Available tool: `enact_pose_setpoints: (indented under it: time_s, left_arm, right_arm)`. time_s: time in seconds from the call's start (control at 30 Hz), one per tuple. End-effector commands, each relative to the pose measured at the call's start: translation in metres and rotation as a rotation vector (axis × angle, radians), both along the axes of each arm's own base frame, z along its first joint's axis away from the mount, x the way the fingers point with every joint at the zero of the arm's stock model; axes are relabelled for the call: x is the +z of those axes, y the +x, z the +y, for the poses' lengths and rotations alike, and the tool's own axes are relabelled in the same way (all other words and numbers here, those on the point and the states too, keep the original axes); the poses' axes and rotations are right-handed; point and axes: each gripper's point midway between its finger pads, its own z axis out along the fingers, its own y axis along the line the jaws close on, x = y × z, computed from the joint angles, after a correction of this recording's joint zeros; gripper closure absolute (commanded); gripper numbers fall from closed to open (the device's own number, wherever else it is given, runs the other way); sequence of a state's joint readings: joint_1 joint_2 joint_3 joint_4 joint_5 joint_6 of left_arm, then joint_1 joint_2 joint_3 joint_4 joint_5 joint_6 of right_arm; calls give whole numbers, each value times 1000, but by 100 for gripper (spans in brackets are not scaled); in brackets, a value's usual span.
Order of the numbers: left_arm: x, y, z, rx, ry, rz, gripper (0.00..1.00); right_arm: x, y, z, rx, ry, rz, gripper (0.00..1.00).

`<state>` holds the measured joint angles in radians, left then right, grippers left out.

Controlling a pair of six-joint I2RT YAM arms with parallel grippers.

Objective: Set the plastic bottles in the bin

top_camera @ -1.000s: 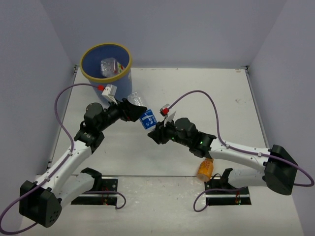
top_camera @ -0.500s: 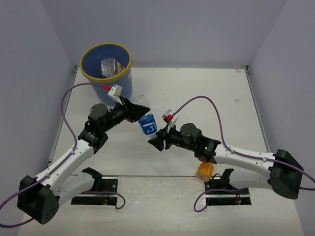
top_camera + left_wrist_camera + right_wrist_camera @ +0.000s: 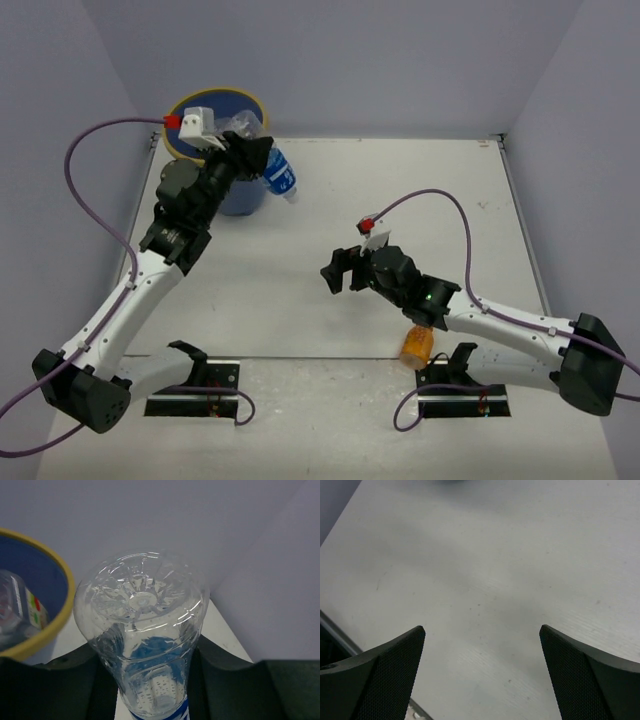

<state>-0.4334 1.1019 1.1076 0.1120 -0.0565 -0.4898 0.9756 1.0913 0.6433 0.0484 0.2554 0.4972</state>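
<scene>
Three bottles and the bin
A clear blue-labelled bottle (image 3: 281, 176) is gripped aloft, tilted, just beside the yellow-rimmed blue bin (image 3: 240, 198). Another clear bottle (image 3: 15, 611) lies inside it. A stubby orange bottle (image 3: 417, 345) sits well apart, nearside.

Table (image 3: 300, 300): white, matte. A straight seam (image 3: 320, 357) crosses it left to right near the front edge. Faint dark smudge (image 3: 487, 205) toward the far right side. Right wrist view: tabletop (image 3: 485, 580) shows fine grain and a few tiny specks. Back wall (image 3: 380, 60), left wall (image 3: 60, 150) and right wall (image 3: 590, 150): plain pale lavender, enclosing the table on three sides. Small fitting (image 3: 499, 142) at the far right corner, too small to identify.
</scene>
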Motion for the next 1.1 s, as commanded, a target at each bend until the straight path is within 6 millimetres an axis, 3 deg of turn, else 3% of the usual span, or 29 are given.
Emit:
enact_pose_setpoints:
  time_s: [0.0, 0.1, 0.27, 0.4, 0.43, 0.53, 0.57, 0.67, 0.77, 0.87, 0.9, 1.0, 1.07]
  left_arm:
    - [80, 33, 70, 392, 89, -203, 93]
    - [112, 59, 112, 608, 107, -253, 93]
    - [123, 92, 171, 849, 102, -269, 93]
    - [124, 109, 204, 1013, 130, -277, 92]
    - [131, 108, 207, 1031, 119, -294, 92]
    - [132, 129, 219, 1113, 256, -246, 85]
    - [128, 135, 220, 1127, 288, -222, 85]
    - [90, 158, 231, 1194, 388, -121, 79]
    - [51, 175, 225, 1135, 465, -53, 63]
    - [23, 178, 220, 1082, 465, -22, 60]
    - [13, 178, 218, 1070, 468, -9, 54]
    - [5, 176, 214, 1031, 467, 0, 6]
    - [5, 174, 212, 1012, 460, 6, 0]
  right_arm:
    - [12, 18, -32, -155, 54, 5, 1]
    - [16, 21, -47, -190, 73, -12, 1]
    - [15, 25, -63, -231, 79, -27, 1]
    - [11, 31, -71, -274, 72, -24, 1]
    - [10, 31, -71, -280, 70, -22, 1]
    - [-1, 33, -77, -303, 40, 4, 1]
    - [-2, 33, -78, -305, 39, 7, 1]
    - [-5, 36, -84, -345, 38, 15, 1]
    - [-6, 37, -89, -367, 48, 17, 1]
    - [-3, 36, -94, -381, 60, 9, 1]
    - [-2, 36, -96, -387, 63, 6, 1]
    - [-1, 36, -99, -395, 72, 0, 1]
    - [-1, 37, -100, -400, 72, -2, 1]
